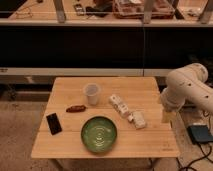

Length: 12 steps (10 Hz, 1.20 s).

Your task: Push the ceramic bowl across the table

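Note:
The green ceramic bowl (pixel 99 133) sits upright on the pale wooden table (pixel 65 87), near the front edge and just left of the middle. My white arm stands off the table's right side. Its gripper (pixel 167 116) hangs by the right edge of the table, well to the right of the bowl and apart from it.
A small translucent white cup (pixel 91 94) stands behind the bowl. A dark brown item (pixel 76 108) and a black phone (pixel 53 123) lie to the left. White packets (pixel 119 105) (pixel 137 119) lie to the bowl's right. A blue-grey object (pixel 200 133) lies on the floor at right.

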### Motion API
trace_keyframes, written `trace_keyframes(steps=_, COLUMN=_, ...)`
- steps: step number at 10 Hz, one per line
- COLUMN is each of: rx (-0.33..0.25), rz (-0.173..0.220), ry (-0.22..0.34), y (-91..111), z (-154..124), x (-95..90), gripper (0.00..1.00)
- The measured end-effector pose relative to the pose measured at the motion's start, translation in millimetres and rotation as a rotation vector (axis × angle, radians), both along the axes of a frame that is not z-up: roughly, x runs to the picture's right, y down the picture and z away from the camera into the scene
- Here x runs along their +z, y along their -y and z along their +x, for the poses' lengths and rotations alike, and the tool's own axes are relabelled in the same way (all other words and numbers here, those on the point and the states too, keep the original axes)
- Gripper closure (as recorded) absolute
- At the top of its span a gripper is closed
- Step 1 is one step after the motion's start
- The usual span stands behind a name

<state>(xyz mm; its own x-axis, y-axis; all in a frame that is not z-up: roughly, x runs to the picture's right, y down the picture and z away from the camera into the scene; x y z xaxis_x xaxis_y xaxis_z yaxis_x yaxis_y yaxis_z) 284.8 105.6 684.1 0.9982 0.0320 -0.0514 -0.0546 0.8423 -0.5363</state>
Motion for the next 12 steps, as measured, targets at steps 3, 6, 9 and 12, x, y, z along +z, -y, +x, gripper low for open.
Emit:
trace_keyframes(steps=3, rx=0.000, rz=0.000, ry=0.000, y=0.1, z=0.1, x=0.1, gripper=0.35)
trace_keyframes(steps=6, rx=0.057, rz=-0.063, ry=0.077, y=-28.8, z=-26.8, x=7.4, gripper=0.35)
trace_keyframes(steps=9, rx=0.190, rz=-0.177, ry=0.314, y=-101.1, z=-97.1, x=12.7, gripper=0.35)
trace_keyframes(steps=12, rx=0.227, rz=-0.199, ry=0.415, y=-124.5, z=-121.2, x=12.2, gripper=0.35)
